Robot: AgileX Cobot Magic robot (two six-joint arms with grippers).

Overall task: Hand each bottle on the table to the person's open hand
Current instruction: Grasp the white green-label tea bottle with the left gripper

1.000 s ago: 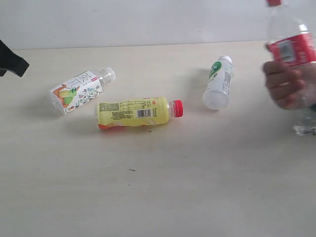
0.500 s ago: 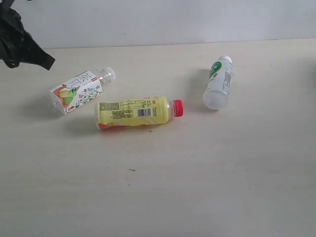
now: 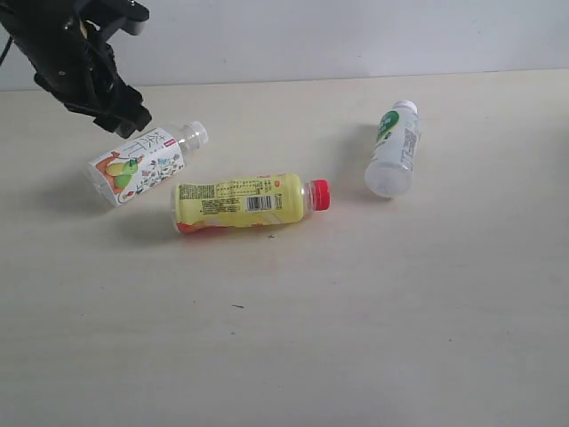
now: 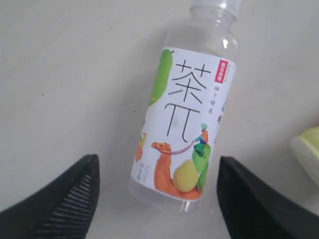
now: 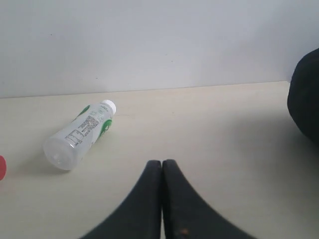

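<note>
We see three bottles lying on the pale table point(image 3: 356, 338): a fruit-label bottle point(image 4: 185, 124) printed 茶π, a yellow-labelled bottle point(image 3: 236, 202) with a red cap, and a white-green bottle point(image 3: 392, 153) with a white cap. The left gripper point(image 4: 158, 160) hovers, spread wide, by the fruit-label bottle's base. The right gripper point(image 5: 162, 167) is pressed closed and empty.

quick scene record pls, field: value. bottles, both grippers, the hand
bottles on table: three, all lying on their sides
fruit-label bottle: leftmost
yellow-label bottle: middle, red cap pointing right
white-green bottle: rightmost, white cap toward the wall
left gripper: open, one finger each side of the fruit-label bottle, not closed on it
right gripper: shut, holding nothing
person's hand: not in view
</note>
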